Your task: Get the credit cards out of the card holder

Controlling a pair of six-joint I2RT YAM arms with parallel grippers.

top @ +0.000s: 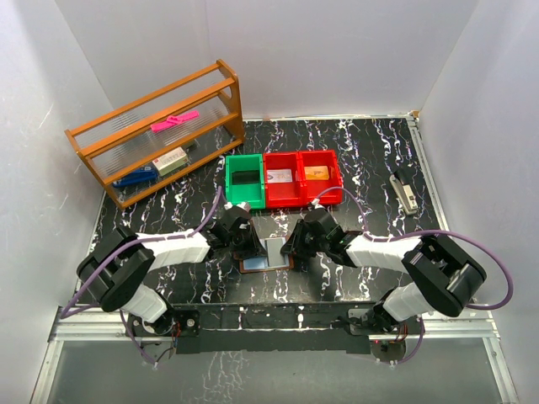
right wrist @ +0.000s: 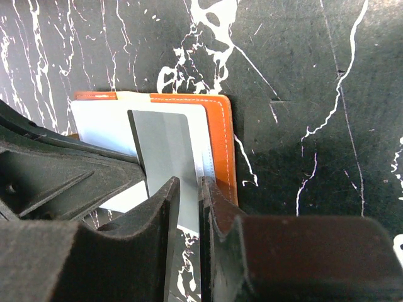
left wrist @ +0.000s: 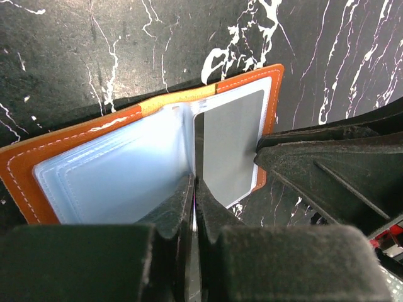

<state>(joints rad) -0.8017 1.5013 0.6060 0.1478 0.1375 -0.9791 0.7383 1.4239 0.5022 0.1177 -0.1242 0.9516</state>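
Black, white-veined stone pattern covers the surface (top: 379, 156), and both arms reach in from its near edge to meet at the middle. The left tool (left wrist: 193, 184) is fully closed, its tips pressed together at the fold of the card holder (left wrist: 94, 176). A thin pale strip shows between them, but I cannot tell what it is. The card holder lies open and flat directly under both tools, orange-brown rim outward and pale blue plastic sleeves up. A silver-grey card (left wrist: 230, 138) lies on the half just right of the left tool's tips, partly out of its sleeve.

The right tool (right wrist: 189, 185) comes in from the opposite side with its fingers a narrow gap apart. They sit over the right edge of that card, whose face shows through the gap. Whether the tips press on it cannot be told.

Beyond both tools, slightly apart from the card holder, a green bin (top: 229, 181) and two red bins (top: 290, 199) stand side by side. Farther off, to the left tool's far left, stands a wooden rack (top: 152, 135).
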